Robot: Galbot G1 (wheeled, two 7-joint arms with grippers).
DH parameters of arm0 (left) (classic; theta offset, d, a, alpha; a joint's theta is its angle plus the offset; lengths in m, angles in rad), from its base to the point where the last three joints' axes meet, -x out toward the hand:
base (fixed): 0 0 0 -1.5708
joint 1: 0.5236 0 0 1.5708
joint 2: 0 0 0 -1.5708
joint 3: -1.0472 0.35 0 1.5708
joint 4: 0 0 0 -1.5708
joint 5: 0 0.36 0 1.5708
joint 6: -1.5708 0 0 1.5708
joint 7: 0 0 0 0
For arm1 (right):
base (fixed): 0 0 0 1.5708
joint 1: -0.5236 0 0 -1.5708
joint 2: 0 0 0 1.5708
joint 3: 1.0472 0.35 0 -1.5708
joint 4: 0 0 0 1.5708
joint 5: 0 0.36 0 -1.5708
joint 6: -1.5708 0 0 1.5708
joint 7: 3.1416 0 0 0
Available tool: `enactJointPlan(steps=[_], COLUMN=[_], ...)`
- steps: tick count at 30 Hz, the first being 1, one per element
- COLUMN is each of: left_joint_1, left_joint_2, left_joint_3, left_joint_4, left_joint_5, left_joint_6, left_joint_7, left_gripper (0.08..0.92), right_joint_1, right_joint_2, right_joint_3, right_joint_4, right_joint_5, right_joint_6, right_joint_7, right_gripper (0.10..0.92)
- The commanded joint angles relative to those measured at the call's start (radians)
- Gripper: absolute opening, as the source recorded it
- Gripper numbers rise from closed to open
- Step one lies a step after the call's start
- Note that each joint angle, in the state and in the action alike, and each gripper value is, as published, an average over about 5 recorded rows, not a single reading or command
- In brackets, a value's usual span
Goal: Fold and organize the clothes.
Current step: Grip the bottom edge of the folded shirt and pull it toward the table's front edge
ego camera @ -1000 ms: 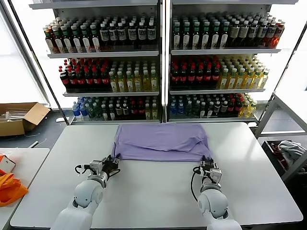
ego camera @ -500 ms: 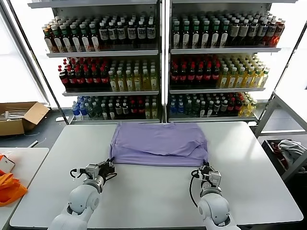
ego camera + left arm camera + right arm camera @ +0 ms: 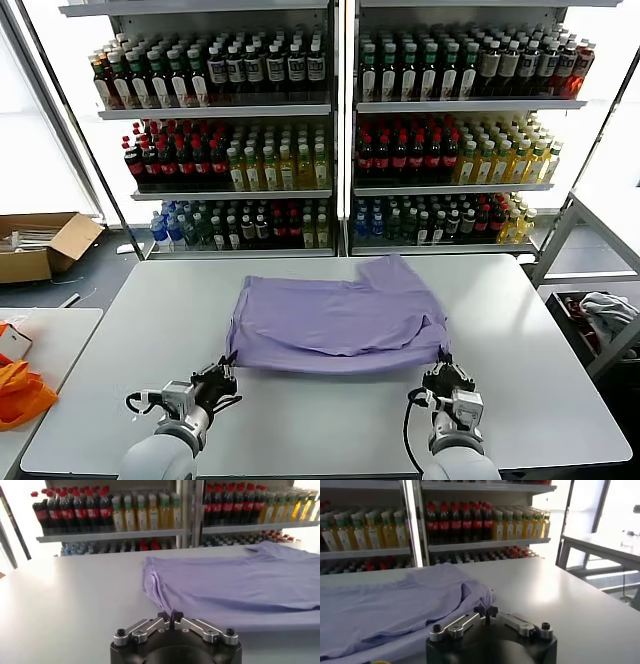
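1. Slipping is the main risk as I judge it: each hand pinches only a thin bit of hem, so an uneven pull by the two arms could tug one corner free and let the cloth sag back in a heap.
2. Left hand (image 3: 217,379) sits low over the near left part of the white bench (image 3: 330,420), its fingers closed tight on the near left corner of the lavender-purple soft fabric short-sleeved T-shirt (image 3: 335,320); in the left wrist view the fingertips (image 3: 170,616) meet right at the cloth's edge.
3. Right hand (image 3: 447,375) is opposite it at the near right corner, likewise clamped narrow on the fabric, the tips (image 3: 486,611) meeting at the bunched corner.
4. Both forearms reach forward from the near edge of the bench, roughly level with each other and well apart, the hem stretched between them.
5. Dragging could also spoil the fold: the far part of the shirt lies rumpled, with a sleeve or flap sticking up toward the far right, and it may crease further if pulled along the surface.
6. Behind the bench stand shelves of coloured drink bottles (image 3: 240,75), well apart from the work.
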Motion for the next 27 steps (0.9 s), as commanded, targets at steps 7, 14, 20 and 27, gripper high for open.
enactJointPlan(steps=[7,14,20,27], left_joint_1=[0.382,0.411,0.438,0.403], left_joint_2=[-0.024,-0.050,-0.063,-0.086], left_joint_3=[-0.052,-0.043,-0.032,-0.036], left_joint_4=[-0.183,-0.175,-0.221,-0.336], left_joint_5=[0.098,0.136,0.152,0.162], left_joint_6=[-0.089,-0.100,-0.097,-0.113], left_joint_7=[-0.011,0.003,0.009,0.018], left_gripper=[0.103,0.106,0.219,0.419], right_joint_1=[-0.304,-0.292,-0.313,-0.273], right_joint_2=[-0.008,-0.010,-0.012,-0.006], right_joint_3=[0.008,0.005,-0.013,0.043], right_joint_4=[0.091,0.101,0.110,0.191], right_joint_5=[-0.065,-0.086,-0.106,-0.063], right_joint_6=[0.060,0.056,0.066,0.107], right_joint_7=[0.034,0.029,0.029,0.012], right_gripper=[0.137,0.303,0.459,0.667])
